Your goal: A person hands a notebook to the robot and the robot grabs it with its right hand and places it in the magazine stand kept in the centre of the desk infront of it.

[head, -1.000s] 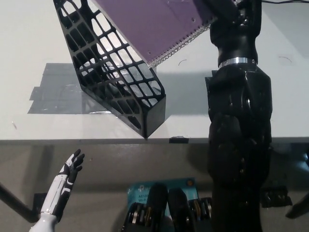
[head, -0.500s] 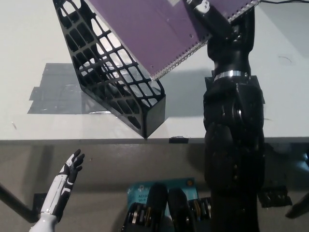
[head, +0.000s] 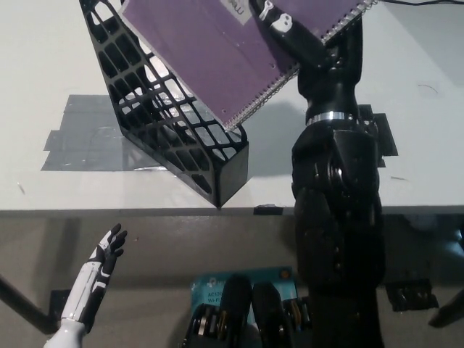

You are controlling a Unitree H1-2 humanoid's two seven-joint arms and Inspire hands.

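Since a second ago my black right arm has swung toward picture left, and the purple spiral notebook [head: 225,54] has come along with it and now overlaps more of the stand's open top.

At the lower left my white left robot hand [head: 107,255] hangs below the bench edge, holding nothing, fingers spread apart.

On the white bench [head: 43,87] lies a patch of grey tape [head: 83,138], and the black lattice magazine stand [head: 167,123] stands on it, its long axis running from upper left down to the lower right corner near the bench edge.

The notebook is tilted above the stand, its long axis running from lower left to upper right, cover facing up. Its wire spiral runs along the right edge, and its lower corner dips to the stand's rim.

My right robot hand [head: 290,32] is closed on the notebook at its upper right part, fingers [head: 279,22] lying over the cover.
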